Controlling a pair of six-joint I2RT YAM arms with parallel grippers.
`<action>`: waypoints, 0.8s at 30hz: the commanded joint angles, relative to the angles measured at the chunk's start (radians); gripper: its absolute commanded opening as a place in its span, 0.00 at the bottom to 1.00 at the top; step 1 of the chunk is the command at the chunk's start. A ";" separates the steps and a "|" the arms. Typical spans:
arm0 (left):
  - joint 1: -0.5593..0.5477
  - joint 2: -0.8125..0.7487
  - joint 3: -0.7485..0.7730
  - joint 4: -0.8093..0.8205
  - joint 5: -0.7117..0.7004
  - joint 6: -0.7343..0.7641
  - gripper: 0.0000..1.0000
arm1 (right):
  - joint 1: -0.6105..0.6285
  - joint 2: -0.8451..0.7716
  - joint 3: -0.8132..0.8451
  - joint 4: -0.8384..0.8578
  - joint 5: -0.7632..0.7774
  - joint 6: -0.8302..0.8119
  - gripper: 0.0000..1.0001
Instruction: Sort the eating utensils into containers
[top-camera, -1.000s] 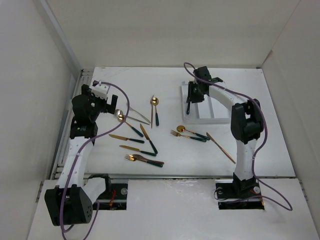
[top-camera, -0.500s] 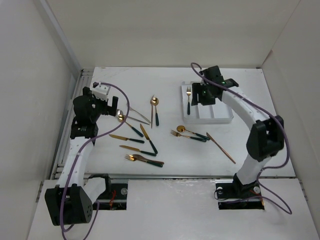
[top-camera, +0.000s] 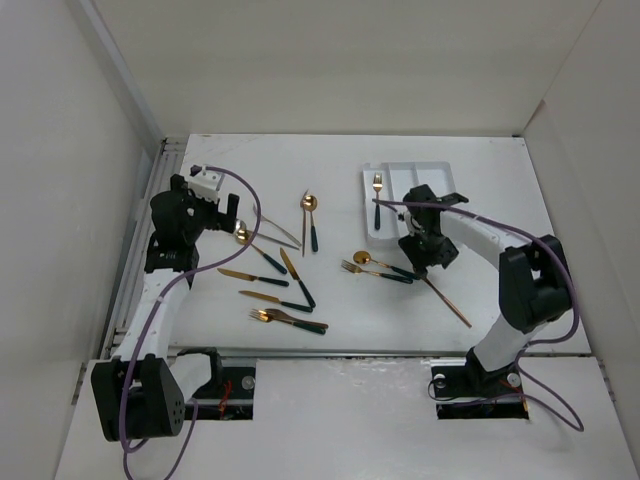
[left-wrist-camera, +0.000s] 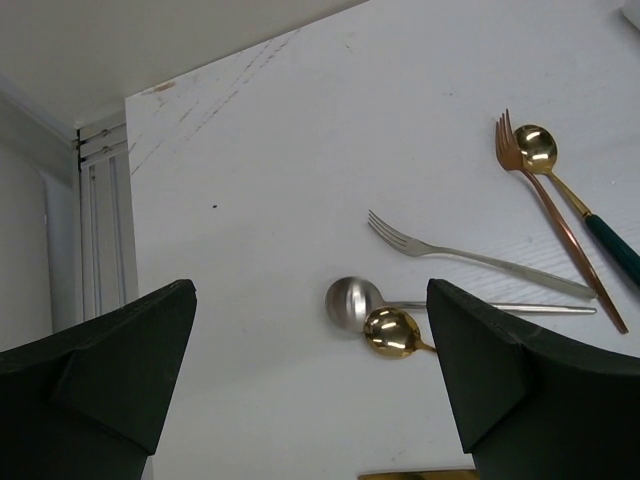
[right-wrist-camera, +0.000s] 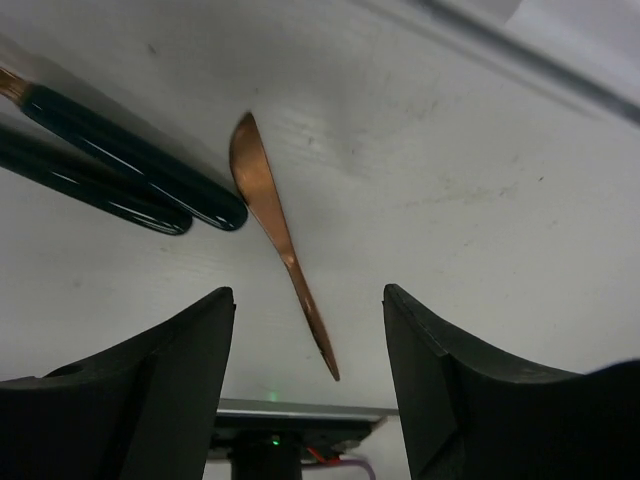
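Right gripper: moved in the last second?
Yes. The right gripper came off the shallow white plastic tray, toward the arm bases, now over the all-copper knife.

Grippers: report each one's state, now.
Left gripper: open, empty.
Right gripper: open, empty, over a copper knife.

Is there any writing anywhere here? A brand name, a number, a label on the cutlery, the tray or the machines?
No text can be read in any view.
The white tray, the loose utensils, the copper knife, the left arm and the right arm show no legible word, number or sign.
Any maker's stamp on the cutlery would be too small to see.
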 joint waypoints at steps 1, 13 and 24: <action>-0.005 -0.007 0.019 0.076 0.003 0.019 1.00 | 0.021 0.006 -0.056 -0.023 0.092 -0.076 0.67; -0.005 0.003 0.019 0.076 -0.051 0.039 1.00 | 0.042 0.027 -0.186 0.045 0.123 -0.168 0.65; -0.005 0.012 0.019 0.087 -0.051 0.048 1.00 | 0.062 0.130 -0.165 0.054 0.121 -0.188 0.36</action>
